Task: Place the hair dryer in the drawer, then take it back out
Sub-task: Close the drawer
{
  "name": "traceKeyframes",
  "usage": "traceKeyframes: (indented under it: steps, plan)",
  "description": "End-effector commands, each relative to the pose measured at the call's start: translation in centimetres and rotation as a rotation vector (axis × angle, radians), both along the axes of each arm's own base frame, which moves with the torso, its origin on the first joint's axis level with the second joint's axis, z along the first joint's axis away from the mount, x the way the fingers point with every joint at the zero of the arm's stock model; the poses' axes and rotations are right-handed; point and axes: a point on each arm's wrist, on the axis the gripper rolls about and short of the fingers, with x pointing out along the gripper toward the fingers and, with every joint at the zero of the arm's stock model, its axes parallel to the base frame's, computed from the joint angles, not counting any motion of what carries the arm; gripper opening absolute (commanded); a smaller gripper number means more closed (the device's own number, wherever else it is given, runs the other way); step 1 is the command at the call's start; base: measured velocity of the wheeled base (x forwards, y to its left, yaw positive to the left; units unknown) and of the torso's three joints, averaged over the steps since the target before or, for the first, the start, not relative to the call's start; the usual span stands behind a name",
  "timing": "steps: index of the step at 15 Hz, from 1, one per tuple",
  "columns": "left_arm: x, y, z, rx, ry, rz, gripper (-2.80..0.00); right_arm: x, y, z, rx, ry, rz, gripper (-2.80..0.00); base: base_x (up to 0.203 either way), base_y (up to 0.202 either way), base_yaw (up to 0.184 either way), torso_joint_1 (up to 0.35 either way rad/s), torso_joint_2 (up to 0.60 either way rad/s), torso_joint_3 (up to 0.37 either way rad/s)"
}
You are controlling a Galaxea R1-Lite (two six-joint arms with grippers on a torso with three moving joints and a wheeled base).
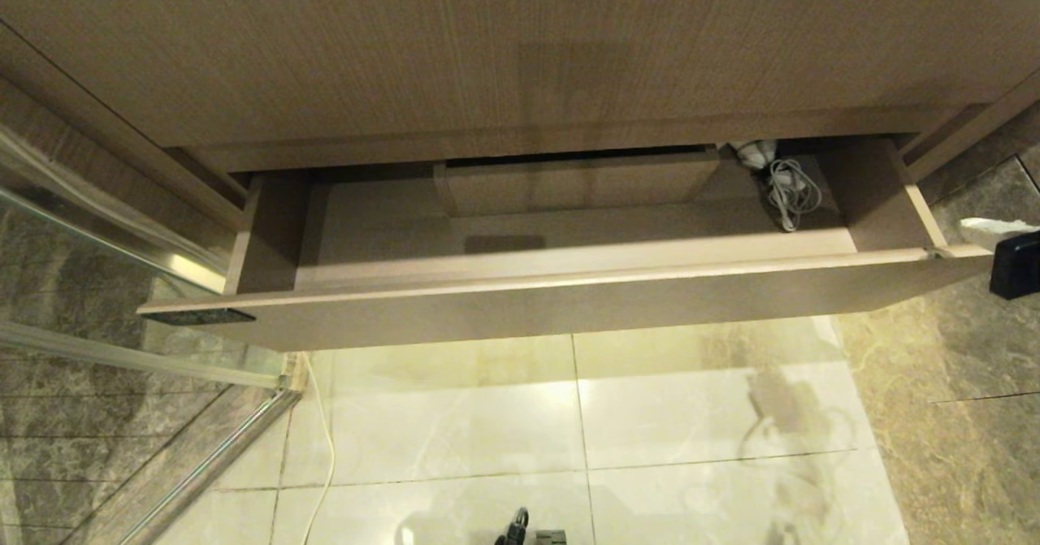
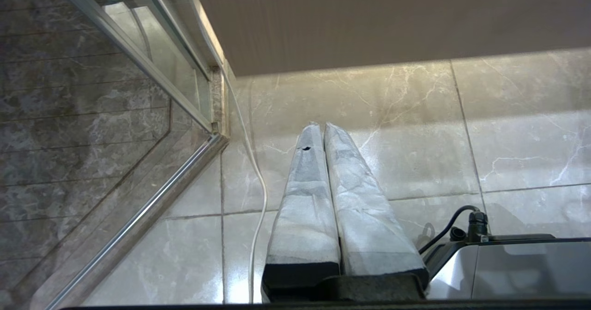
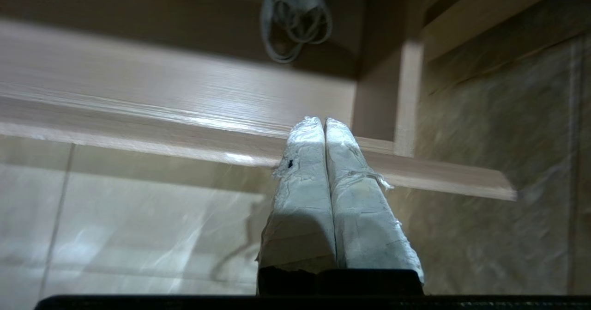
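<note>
Hair dryer (image 1: 756,153): lies in the back right corner of the drawer (image 1: 569,305), mostly tucked under the cabinet top, its cord (image 1: 790,192) coiled just in front of it. Drawer: pulled open. Right pincer (image 3: 323,121): empty, tips pressed together, hovering over the drawer's front edge near its right end. Left pincer (image 2: 322,126): likewise closed and empty, parked above the floor (image 2: 415,130). Status: stowing looks done; closing the drawer remains.
</note>
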Motion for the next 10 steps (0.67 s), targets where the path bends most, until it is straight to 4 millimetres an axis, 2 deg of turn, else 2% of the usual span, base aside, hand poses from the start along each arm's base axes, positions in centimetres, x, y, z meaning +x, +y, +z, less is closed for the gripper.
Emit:
traceKeyframes:
  steps: [1,10]
  plan:
    - [0.0,0.0,0.0,-0.001,0.000,-0.001,-2.80,0.5,-0.3,-0.1,0.007,0.016,-0.001,-2.80,0.000,0.000,0.000,0.000,0.00,0.000]
    - [0.0,0.0,0.0,0.000,0.001,-0.001,-2.80,-6.2,2.5,-0.8,0.021,0.098,0.005,-2.80,0.000,0.000,0.000,0.000,0.00,0.000]
